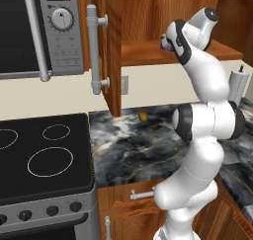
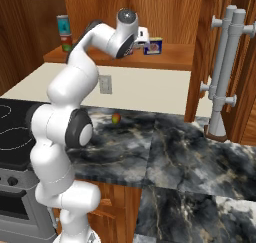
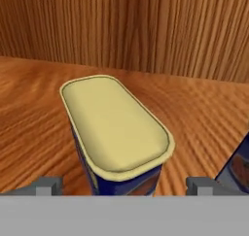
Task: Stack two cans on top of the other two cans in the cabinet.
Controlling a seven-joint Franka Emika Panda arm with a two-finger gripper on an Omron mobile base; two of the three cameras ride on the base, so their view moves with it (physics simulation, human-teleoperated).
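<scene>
A blue can (image 3: 116,133) with a cream oblong lid stands on the cabinet (image 3: 146,26) shelf. My gripper (image 3: 125,185) is open, with one fingertip (image 3: 48,185) on each side of this can, not touching it. A second can's (image 3: 238,167) edge shows at the right. From the right base, the gripper (image 2: 145,41) reaches into the cabinet (image 2: 170,57) beside the blue can (image 2: 154,46). At the shelf's left end a teal can (image 2: 63,24) appears to stand on a red and green can (image 2: 65,43). From the left base, the hand (image 1: 168,42) sits at the cabinet (image 1: 143,51) shelf.
The open cabinet door with its grey bar handle (image 1: 94,51) hangs left of the arm, and another handle (image 2: 222,72) stands at the right. A microwave (image 1: 29,31) sits above the stove (image 1: 44,155). A small round fruit (image 1: 143,116) lies on the marble counter (image 1: 128,145).
</scene>
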